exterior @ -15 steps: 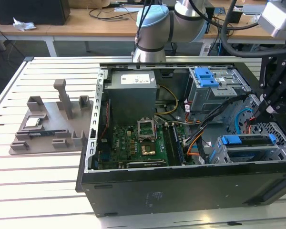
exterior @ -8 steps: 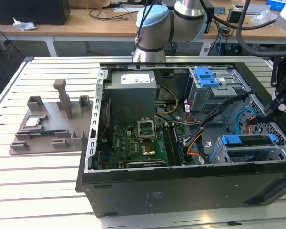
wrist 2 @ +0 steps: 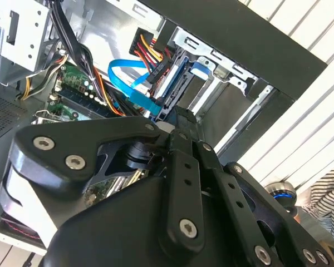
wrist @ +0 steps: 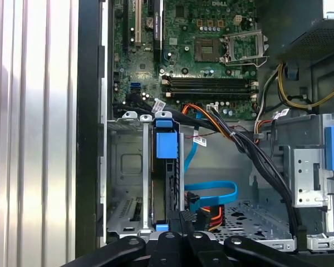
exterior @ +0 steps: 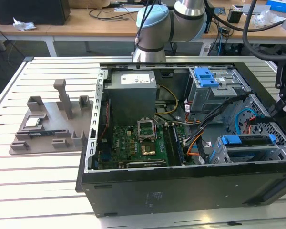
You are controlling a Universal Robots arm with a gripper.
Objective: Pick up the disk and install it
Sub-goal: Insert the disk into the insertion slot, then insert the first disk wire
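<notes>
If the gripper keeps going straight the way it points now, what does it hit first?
Most likely the disk standing on edge in its drive bay inside the computer case; the gripper sits right at its blue-railed end. Depth is unclear; the blue cable lies close beside.

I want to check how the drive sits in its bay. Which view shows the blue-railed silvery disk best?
The first wrist view: the blue-railed silvery disk stands edge-on in the grey metal bay. The exterior view shows its blue rail from afar; the second wrist view shows its cabled end.
</notes>
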